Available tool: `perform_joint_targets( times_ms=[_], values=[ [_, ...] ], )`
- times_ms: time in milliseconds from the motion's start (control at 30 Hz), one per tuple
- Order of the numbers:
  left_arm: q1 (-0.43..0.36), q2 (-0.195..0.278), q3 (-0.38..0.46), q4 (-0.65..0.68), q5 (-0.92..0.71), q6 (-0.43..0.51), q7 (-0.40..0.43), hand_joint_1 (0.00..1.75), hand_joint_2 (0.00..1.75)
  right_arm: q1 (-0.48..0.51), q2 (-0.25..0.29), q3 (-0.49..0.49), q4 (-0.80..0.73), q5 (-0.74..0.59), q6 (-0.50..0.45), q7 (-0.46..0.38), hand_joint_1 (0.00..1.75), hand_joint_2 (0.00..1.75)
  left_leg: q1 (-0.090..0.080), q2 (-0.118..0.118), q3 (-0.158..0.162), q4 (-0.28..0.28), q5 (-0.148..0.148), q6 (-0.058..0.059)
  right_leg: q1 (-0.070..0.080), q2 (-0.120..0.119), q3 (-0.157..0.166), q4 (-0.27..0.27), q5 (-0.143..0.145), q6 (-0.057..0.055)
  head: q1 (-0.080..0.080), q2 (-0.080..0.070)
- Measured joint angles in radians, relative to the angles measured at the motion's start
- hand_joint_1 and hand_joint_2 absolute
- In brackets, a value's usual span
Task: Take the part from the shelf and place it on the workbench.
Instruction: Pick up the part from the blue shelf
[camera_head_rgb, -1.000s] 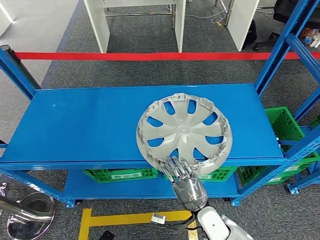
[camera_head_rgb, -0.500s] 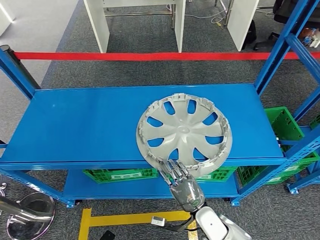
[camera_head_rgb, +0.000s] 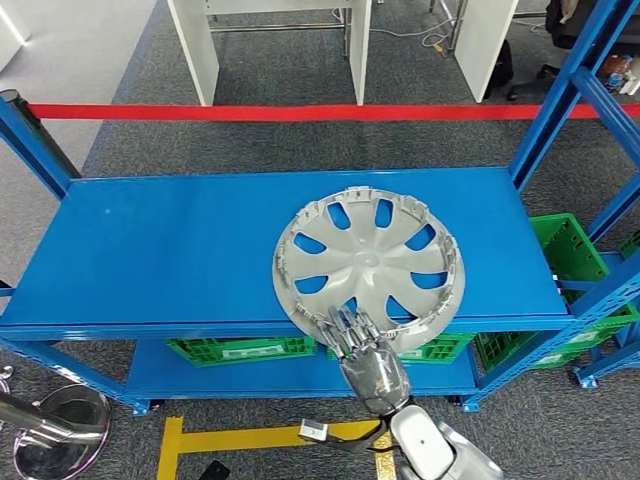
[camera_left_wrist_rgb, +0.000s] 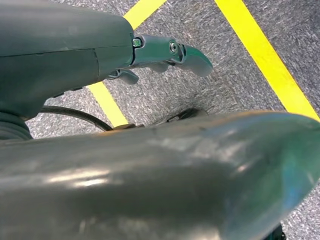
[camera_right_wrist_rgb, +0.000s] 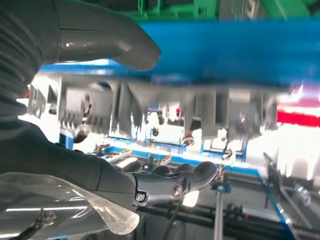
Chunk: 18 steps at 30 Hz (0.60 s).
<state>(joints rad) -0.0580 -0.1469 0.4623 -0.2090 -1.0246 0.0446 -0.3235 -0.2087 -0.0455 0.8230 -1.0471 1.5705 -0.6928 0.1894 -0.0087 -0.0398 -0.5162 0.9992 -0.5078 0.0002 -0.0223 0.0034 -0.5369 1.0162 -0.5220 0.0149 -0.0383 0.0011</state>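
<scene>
The part is a silver hubcap (camera_head_rgb: 370, 262) lying flat on the blue shelf (camera_head_rgb: 166, 250), right of centre, its near rim hanging over the front edge. My right hand (camera_head_rgb: 366, 355) reaches up from below, its fingers (camera_head_rgb: 349, 325) lying over that near rim. In the right wrist view the hubcap's rim (camera_right_wrist_rgb: 151, 107) sits between the thumb (camera_right_wrist_rgb: 113, 40) and the fingers (camera_right_wrist_rgb: 181, 182), with a gap on both sides. My left hand (camera_left_wrist_rgb: 113, 50) hangs over grey floor with yellow lines, its fingers (camera_left_wrist_rgb: 170, 49) stretched out and holding nothing.
Green crates (camera_head_rgb: 241, 348) stand on the lower shelf, and another (camera_head_rgb: 573, 250) at the right. Blue uprights (camera_head_rgb: 562, 90) frame the shelf's right end. Red tape (camera_head_rgb: 302, 112) and white table legs (camera_head_rgb: 196, 50) lie beyond. A chrome stool base (camera_head_rgb: 60, 425) is at bottom left.
My right hand has barely moved along the hubcap's near rim and stays over it. The hubcap has not moved.
</scene>
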Motion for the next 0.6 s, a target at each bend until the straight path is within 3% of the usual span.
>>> perform_joint_targets(
  times_ms=[233, 600],
  values=[
    [0.001, 0.001, 0.0, 0.0, 0.001, 0.002, 0.0, 0.0, 0.0, -0.002, -0.015, 0.042, -0.095, 0.0, 0.0, 0.051, 0.0, 1.75, 0.0, 0.0, 0.0, 0.0, 0.0, 0.0, 0.0, 0.0, 0.0, 0.0, 0.0, 0.0, 0.0, 0.0],
    [0.001, 0.003, 0.001, 0.0, -0.002, 0.004, -0.003, 0.0, 0.0, -0.012, -0.022, 0.076, -0.108, 0.0, 0.0, 0.033, 0.0, 1.75, 0.0, 0.0, 0.0, 0.0, 0.0, 0.0, 0.0, 0.0, 0.0, 0.0, 0.0, 0.0, 0.0, 0.0]
  ],
)
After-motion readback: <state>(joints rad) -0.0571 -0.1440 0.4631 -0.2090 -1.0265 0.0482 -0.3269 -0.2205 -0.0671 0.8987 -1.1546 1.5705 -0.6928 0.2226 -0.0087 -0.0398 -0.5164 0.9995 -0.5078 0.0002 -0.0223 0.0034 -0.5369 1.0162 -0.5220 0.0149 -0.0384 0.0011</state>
